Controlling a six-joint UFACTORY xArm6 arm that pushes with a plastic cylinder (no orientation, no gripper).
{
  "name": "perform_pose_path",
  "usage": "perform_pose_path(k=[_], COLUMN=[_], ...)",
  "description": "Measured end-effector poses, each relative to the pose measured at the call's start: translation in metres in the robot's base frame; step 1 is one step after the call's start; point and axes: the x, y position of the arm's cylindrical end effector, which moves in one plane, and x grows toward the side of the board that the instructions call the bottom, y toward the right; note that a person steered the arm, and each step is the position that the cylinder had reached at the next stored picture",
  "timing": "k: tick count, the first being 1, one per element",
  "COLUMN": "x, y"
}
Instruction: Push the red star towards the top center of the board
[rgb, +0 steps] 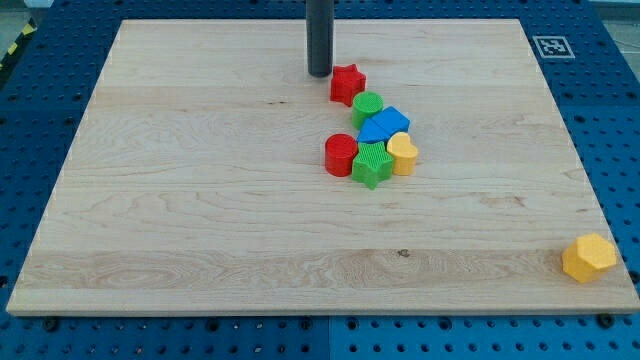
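The red star (347, 83) lies near the top centre of the wooden board (180, 200). My tip (319, 74) stands just to the star's left, very close to it or touching it; I cannot tell which. Below and right of the star runs a cluster: a green cylinder (367, 107), a blue block (386, 124), a red cylinder (340, 154), a green star (372, 164) and a yellow heart-like block (402, 153).
A yellow hexagon (589, 258) sits alone at the board's bottom right corner. A black-and-white marker (552, 45) is at the top right corner. Blue perforated table surrounds the board.
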Motion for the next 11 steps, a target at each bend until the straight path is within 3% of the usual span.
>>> perform_pose_path(k=[2,4,7,10,11], x=[-0.012,0.054,0.066,0.038,0.033], y=[0.099,0.105,0.031,0.040,-0.011])
